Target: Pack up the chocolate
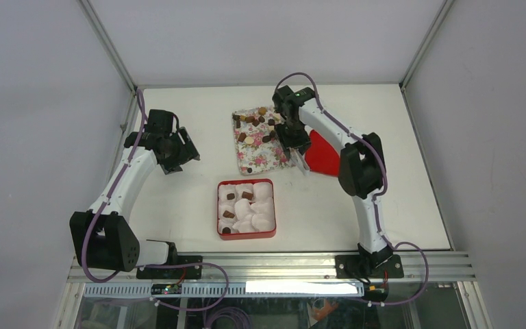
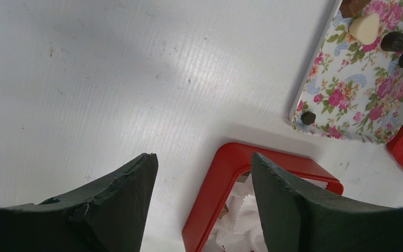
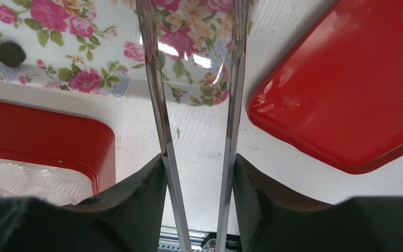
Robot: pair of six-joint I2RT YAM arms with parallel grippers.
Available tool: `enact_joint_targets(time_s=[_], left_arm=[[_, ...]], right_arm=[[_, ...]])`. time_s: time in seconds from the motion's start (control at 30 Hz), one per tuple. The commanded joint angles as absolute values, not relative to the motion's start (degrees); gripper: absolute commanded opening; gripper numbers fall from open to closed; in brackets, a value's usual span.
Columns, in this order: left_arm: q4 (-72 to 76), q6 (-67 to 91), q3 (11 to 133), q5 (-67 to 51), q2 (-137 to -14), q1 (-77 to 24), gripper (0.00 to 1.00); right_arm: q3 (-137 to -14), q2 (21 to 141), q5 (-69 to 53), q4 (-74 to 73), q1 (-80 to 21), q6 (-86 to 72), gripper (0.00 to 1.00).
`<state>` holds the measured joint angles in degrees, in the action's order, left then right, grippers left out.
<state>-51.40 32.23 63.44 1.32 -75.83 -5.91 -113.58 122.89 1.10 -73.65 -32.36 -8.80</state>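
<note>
The right gripper [image 3: 199,164] clamps tongs [image 3: 155,94] over the tray's [image 3: 84,79] right edge to reach the chocolate [image 3: 9,54]. The left gripper [image 2: 203,157] hangs with its fingers apart, empty.

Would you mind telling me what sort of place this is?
Probably a lab robot cell: plain grey-white panel walls, silver aluminium frame posts, and a slotted metal rail carrying two white arms.

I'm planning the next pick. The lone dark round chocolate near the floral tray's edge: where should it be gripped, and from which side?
Pinch its rounded sides across the middle, coming down from above. The lone chocolate lies flat on the floral tray with no neighbours, so the metal tongs in the right tool likely fit either side.
</note>
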Motion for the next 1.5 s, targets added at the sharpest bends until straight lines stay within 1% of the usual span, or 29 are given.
enact_joint_targets(time_s=[0.0,0.5,0.6,0.67,0.77,0.83,0.93,1.07,1.27,1.47], left_arm=[[-50.6,31.7,65.2,1.3,-73.8,-5.6,0.68],[-50.7,31.5,65.0,1.7,-74.4,-5.6,0.68],[-50.7,31.5,65.1,1.9,-74.5,-5.6,0.68],[-50.7,31.5,65.2,1.9,-74.4,-5.6,0.68],[-50.7,31.6,65.2,1.8,-74.5,-5.6,0.68],[-50.7,31.5,65.2,1.8,-74.5,-5.6,0.68],[-50.8,31.2,65.2,2.5,-74.3,-5.6,0.68],[-50.8,31.2,65.4,2.6,-74.1,-5.6,0.68],[-50.9,31.0,65.8,3.4,-74.3,-5.6,0.68],[-50.8,30.9,66.3,3.6,-74.6,-5.5,0.68]], right_arm=[[-117.0,123.6,1.3,-73.3,-31.8,-7.9,0.5],[-121.6,130.2,1.1,-73.1,-31.0,-7.1,0.51],[-121.8,130.3,0.5,-72.8,-30.6,-7.1,0.5],[-121.4,130.0,0.4,-72.2,-30.6,-7.1,0.46],[-120.3,128.9,0.4,-71.2,-30.6,-7.2,0.34],[-119.3,127.9,-1.9,-70.7,-30.6,-7.1,0.25],[-117.0,125.5,-3.0,-69.7,-30.6,-7.2,0.16],[-113.4,120.4,-4.2,-68.8,-30.6,-7.5,0.12],[-105.9,111.3,-7.8,-69.1,-31.6,-8.0,0.11],[-98.2,102.2,-11.6,-70.1,-36.4,-8.3,0.1]])
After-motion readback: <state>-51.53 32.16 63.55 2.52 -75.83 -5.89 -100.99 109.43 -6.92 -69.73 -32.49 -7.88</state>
